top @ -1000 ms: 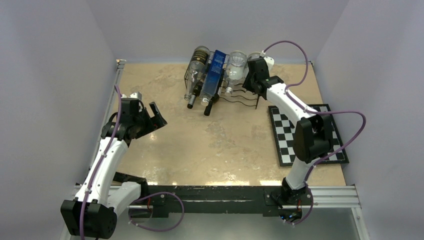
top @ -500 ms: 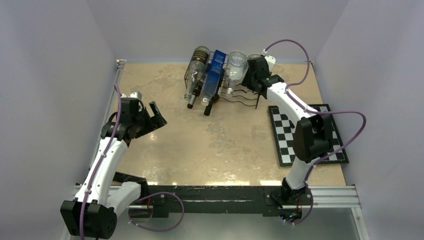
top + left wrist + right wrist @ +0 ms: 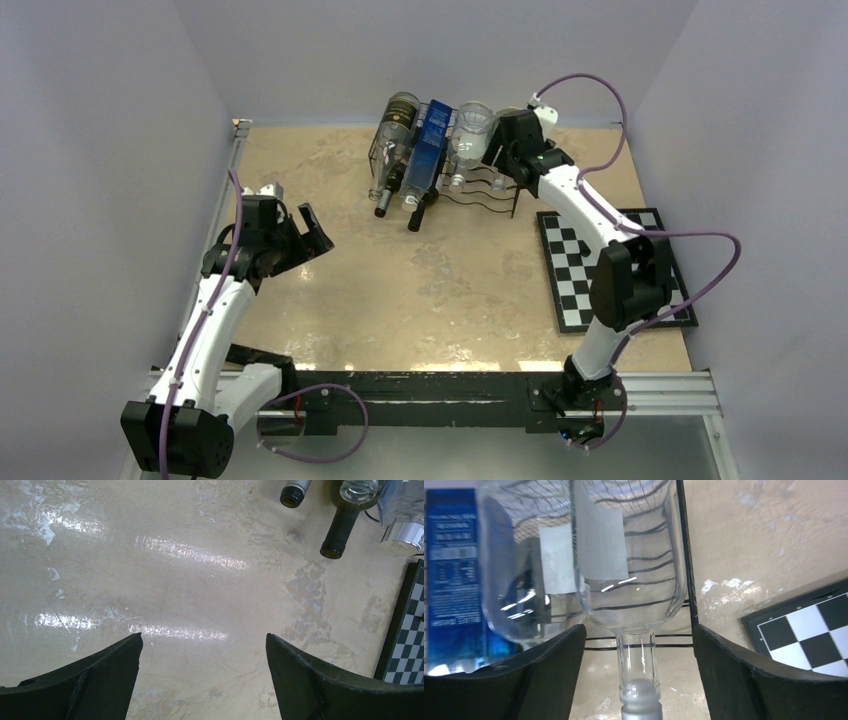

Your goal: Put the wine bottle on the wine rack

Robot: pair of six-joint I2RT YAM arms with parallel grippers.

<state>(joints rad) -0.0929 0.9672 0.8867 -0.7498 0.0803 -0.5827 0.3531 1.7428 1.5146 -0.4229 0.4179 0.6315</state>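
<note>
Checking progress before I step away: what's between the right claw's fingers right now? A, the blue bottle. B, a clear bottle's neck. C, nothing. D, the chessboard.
B: the right wrist view shows the clear bottle, lying in the wine rack, with its neck between the fingers of the open right claw, neither touching it.

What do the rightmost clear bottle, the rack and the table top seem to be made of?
The clear bottle: probably glass, glossy; the wires show through it and it carries bright reflections. The wine rack: thin black wire, likely coated metal. The table top: a beige, stone-patterned glossy surface, perhaps laminate; it mirrors the lights.
</note>
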